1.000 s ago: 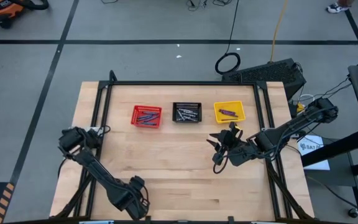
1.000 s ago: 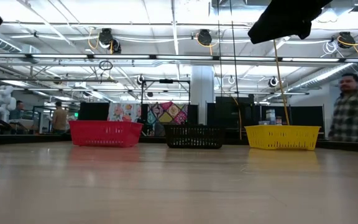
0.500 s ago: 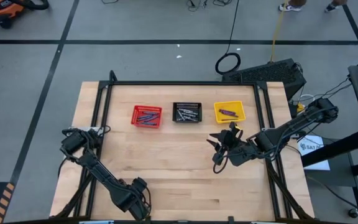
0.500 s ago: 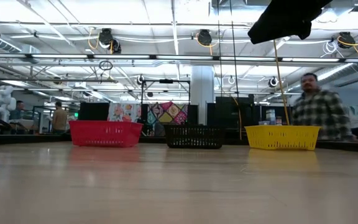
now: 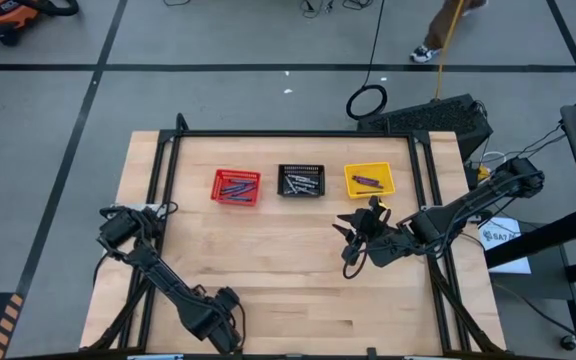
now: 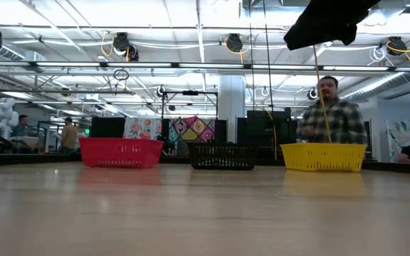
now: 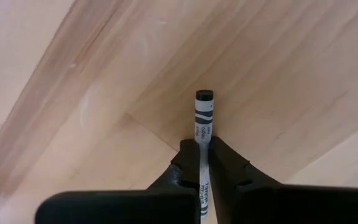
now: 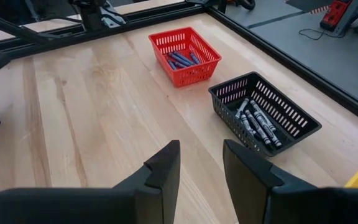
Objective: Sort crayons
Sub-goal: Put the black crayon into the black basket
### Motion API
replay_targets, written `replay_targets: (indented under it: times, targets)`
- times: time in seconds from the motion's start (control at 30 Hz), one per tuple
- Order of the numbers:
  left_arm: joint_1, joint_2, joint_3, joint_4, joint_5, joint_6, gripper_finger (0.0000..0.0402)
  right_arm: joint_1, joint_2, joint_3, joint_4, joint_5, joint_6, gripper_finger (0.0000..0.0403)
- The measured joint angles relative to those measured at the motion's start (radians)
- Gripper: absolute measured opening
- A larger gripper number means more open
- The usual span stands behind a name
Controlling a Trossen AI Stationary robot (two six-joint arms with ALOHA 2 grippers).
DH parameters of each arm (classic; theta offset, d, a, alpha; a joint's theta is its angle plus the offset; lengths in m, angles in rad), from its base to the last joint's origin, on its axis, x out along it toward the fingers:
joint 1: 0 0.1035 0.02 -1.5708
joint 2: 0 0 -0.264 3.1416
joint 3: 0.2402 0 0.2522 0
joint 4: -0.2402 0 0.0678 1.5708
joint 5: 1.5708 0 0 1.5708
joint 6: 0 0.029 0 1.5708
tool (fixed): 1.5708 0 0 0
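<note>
Crayon (image 7: 203, 118) pinched by left fingers (image 7: 185, 163), visible only up close.

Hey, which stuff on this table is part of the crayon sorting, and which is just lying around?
Part of the job:
- grey crayon in the left gripper
- red basket
- black basket
- yellow basket

Just around:
- cable loop on the floor
- person behind the table

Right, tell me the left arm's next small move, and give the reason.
Probably lift straight up. The left end effector sits at the near-left part of the wooden table, shut on a thin grey-white crayon with a black tip, which lies against the wood. The black square plastic basket holds similar grey crayons, so it looks like the likely destination after the lift.
</note>
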Motion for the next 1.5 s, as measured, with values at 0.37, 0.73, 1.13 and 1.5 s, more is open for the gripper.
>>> replay_targets:
  times: [0.37,0.73,1.13,1.5]
  targets:
    - [0.046,-0.071,-0.002,-0.056,-0.031,0.125,0.0008,0.000,0.000,0.000,0.000,0.000,0.000,0.0110]
    - [0.159,-0.092,0.001,-0.046,-0.038,0.379,0.0008,0.000,0.000,0.000,-0.003,0.000,0.000,0.0110]
    - [0.462,-0.094,0.013,-0.037,-0.234,0.836,0.0008,0.000,0.000,0.000,-0.010,0.000,-0.008,0.0110]
    - [0.720,-0.095,0.130,0.128,-0.294,1.249,0.0008,0.000,0.000,0.000,-0.043,0.006,0.003,0.0110]
